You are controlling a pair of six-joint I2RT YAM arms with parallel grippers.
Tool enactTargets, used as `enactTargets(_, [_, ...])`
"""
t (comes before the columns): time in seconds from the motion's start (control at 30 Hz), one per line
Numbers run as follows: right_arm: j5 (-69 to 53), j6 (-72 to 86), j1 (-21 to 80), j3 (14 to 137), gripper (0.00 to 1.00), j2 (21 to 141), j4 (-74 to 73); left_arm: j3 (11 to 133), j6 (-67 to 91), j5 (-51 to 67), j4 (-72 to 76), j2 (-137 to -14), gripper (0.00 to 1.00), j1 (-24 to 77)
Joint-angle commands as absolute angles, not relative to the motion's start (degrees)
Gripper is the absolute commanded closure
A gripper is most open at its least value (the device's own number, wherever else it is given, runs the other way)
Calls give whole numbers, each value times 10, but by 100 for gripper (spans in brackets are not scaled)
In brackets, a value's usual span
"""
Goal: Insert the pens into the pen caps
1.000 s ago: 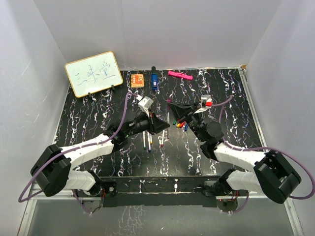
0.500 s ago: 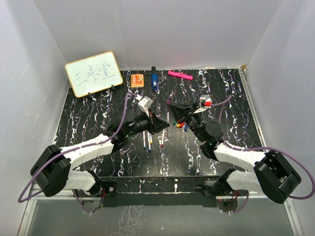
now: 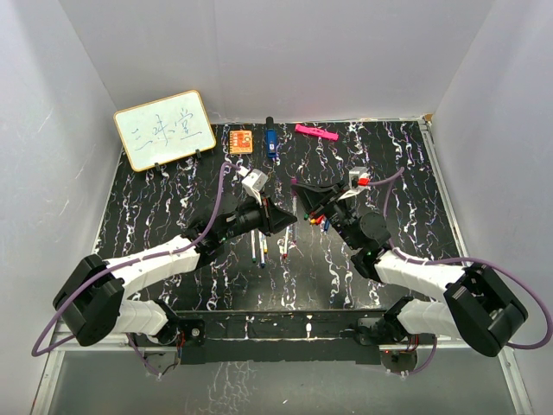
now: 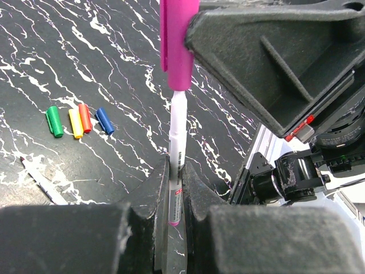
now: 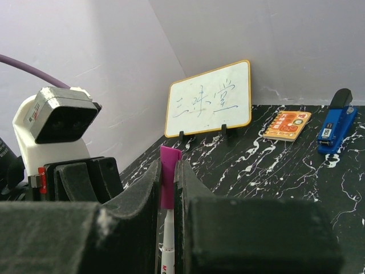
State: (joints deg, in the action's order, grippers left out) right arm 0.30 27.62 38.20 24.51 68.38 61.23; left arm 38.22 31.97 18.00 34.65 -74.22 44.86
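My left gripper (image 4: 175,174) is shut on a white-barrelled pen (image 4: 177,142) with a purple end, held above the table. My right gripper (image 5: 167,171) is shut on the purple pen cap (image 5: 168,182). The pen's narrow front end sits inside the cap's mouth (image 4: 178,85). In the top view the two grippers (image 3: 289,222) (image 3: 300,187) meet over the table's middle. Green (image 4: 55,121), yellow (image 4: 75,123), orange-red (image 4: 85,117) and blue (image 4: 104,120) caps lie in a row on the table. Other pens (image 3: 257,246) lie below my left gripper.
A small whiteboard (image 3: 164,130) stands at the back left. An orange square block (image 3: 241,140), a blue and black stapler (image 3: 270,141) and a flat pink bar (image 3: 315,132) lie along the back edge. White walls enclose the black marbled table (image 3: 155,216).
My right gripper has edged slightly left and down with the purple cap. My left gripper and the pen have barely moved.
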Motion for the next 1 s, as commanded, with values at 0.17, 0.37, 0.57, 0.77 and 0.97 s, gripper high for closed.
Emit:
enactTargets(0.17, [-4,281,382,253,100,690,629,401,307,176,358,-708,100,452])
enactTargets(0.37, [-7,280,382,255,100,688,626,397,304,164,351,-699,100,452])
enactTargets(0.57, [-24,287,382,262,100,689,609,399,306,159,354,-702,100,452])
enactTargets(0.77, [-43,300,383,266,100,698,592,401,307,155,359,-705,100,452])
enactTargets(0.97, [-45,301,385,268,100,701,567,394,301,123,364,-687,100,451])
